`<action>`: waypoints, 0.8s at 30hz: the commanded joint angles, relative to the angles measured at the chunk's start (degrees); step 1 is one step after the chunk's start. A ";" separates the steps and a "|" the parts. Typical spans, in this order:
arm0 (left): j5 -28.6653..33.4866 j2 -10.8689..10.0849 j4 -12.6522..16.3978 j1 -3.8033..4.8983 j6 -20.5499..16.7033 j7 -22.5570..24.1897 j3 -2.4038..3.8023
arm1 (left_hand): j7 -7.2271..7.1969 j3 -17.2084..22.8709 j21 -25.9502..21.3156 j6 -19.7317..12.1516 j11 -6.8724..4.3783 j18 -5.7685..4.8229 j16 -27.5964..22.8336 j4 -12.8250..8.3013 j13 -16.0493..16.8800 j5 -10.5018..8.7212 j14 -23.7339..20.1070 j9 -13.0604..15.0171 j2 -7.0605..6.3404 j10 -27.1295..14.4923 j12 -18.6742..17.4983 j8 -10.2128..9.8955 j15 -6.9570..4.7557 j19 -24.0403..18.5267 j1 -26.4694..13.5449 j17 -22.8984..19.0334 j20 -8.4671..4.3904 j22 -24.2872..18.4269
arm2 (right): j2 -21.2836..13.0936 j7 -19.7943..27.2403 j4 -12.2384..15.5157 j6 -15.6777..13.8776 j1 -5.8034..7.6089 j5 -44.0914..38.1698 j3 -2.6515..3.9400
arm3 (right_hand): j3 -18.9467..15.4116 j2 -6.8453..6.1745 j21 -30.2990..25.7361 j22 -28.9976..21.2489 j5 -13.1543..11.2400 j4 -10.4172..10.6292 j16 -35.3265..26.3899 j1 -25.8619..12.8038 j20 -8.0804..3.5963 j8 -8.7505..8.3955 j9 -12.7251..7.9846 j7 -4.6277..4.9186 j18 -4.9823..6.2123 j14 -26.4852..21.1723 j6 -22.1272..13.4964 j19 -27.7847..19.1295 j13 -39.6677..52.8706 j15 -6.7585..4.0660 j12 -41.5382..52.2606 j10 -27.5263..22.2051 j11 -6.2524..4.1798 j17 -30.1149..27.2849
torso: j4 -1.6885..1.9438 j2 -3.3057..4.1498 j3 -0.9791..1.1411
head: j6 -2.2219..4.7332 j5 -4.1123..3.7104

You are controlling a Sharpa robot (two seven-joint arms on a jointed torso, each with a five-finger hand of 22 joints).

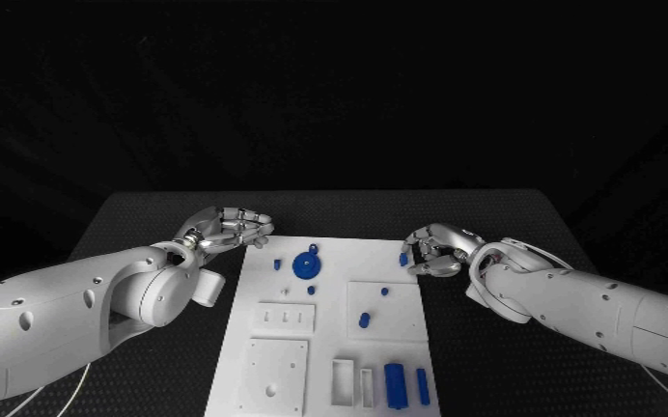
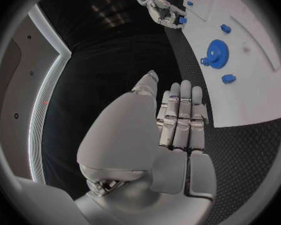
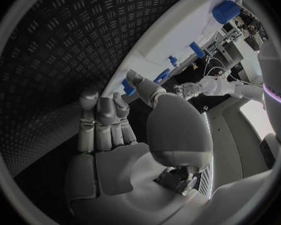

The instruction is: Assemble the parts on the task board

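The white task board lies in the middle of the table. A blue gear sits near its far left, with small blue parts around it and a blue peg mid-board. My right hand hovers at the board's far right edge with a small blue part at its fingertips; that same small blue part sits by the thumb tip. My left hand is beside the far left corner, fingers curled in with nothing in them. The gear lies off to its side.
Two blue cylinders stand at the board's near right, beside white slot frames. Raised white squares occupy the near left. The black patterned table surrounds the board.
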 commanded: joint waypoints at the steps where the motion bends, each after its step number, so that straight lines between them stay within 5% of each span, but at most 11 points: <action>1: -0.08 0.09 0.09 0.01 0.87 0.35 0.04 | 0.19 -0.36 0.21 0.25 0.10 0.96 -0.21 -0.07 0.05 -0.34 -0.06 0.04 0.61 0.27 -0.12 0.06 0.16 -0.35 0.06 0.09 0.14 1.15 | 0.18 0.37 0.10 0.79 -0.11 -0.66 0.02 | 0.08 -0.16 0.18 0.06 -0.09 0.27 -0.16 -0.30 0.07 0.23 0.09 0.64 3.05 0.05 2.47 0.24 -0.09 -0.45 0.28 -2.53 -0.10 0.07 | 0.02 0.01 -0.04 | -0.01 0.07; 24: -0.18 0.09 0.06 0.01 0.85 0.22 0.03 | 0.21 -0.40 0.21 0.24 0.09 0.95 -0.24 -0.06 0.04 -0.37 -0.06 0.04 0.65 0.27 -0.17 0.03 0.17 -0.37 0.07 0.11 0.15 1.15 | 1.08 0.19 0.01 0.26 -0.35 -0.48 0.02 | -0.39 0.62 0.39 0.21 -0.09 0.84 -0.11 -1.60 -0.09 0.72 0.31 0.23 3.05 0.16 3.39 0.28 -0.19 -0.83 0.37 -2.31 -0.49 0.22 | 0.01 -0.07 -0.05 | -0.09 0.22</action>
